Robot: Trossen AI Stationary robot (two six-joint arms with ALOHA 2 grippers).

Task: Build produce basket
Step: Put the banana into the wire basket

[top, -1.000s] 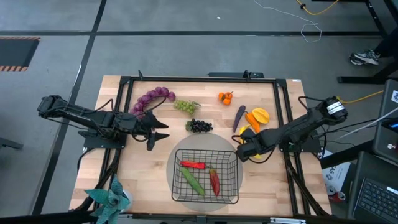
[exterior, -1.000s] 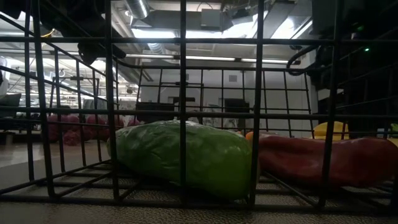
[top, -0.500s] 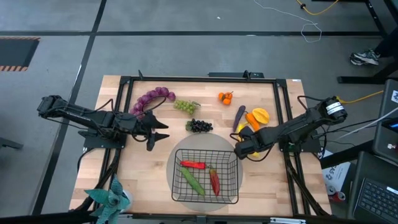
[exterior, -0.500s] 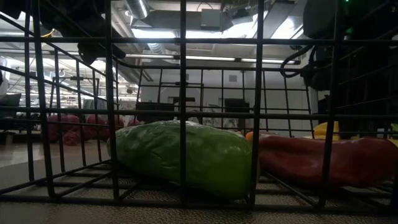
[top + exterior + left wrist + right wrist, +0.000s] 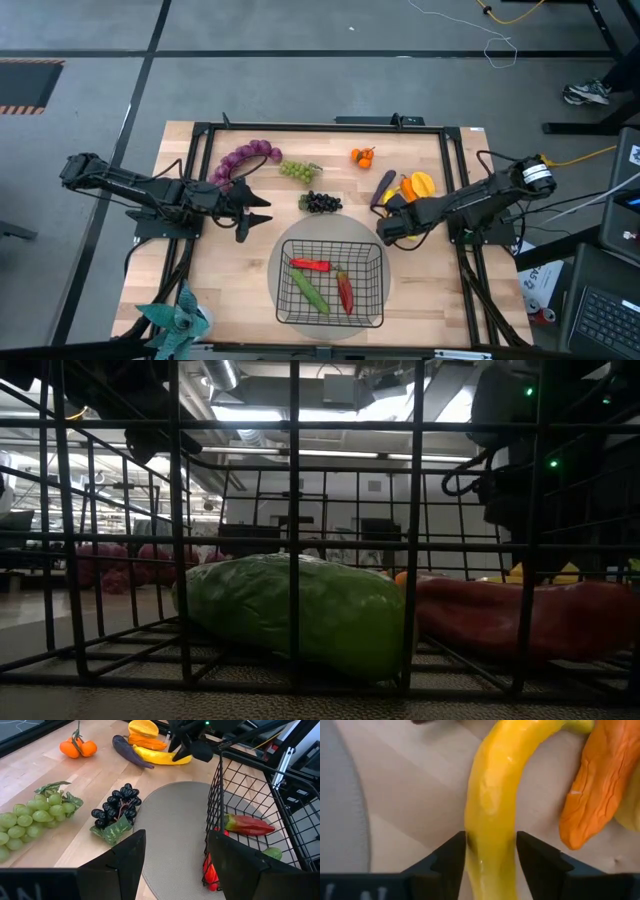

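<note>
The black wire basket stands on a round grey mat near the front edge. It holds a green cucumber and two red chilies. My right gripper points down just right of the basket's far corner, its fingers open on either side of the yellow banana, which lies flat on the table. An orange pepper lies beside the banana. My left gripper hangs open and empty over the table's left half, aimed at the dark grapes. My right gripper's fingers come from above and lie across the banana's lower stretch. Its width fills the gap between them. Whether the pads touch its sides, I cannot tell. The banana rests on the table.
Purple grapes, green grapes, tangerines and a dark eggplant lie along the far half. A teal leafy plant stands at the front left corner. Bare wood shows between the left gripper and the basket.
My right gripper has moved from beside the basket's right rim toward the table's far edge and slightly left, over the banana, which it now largely covers in the high view. The orange pepper and the yellow fruit by the banana have shifted a little; the basket has stayed put.
</note>
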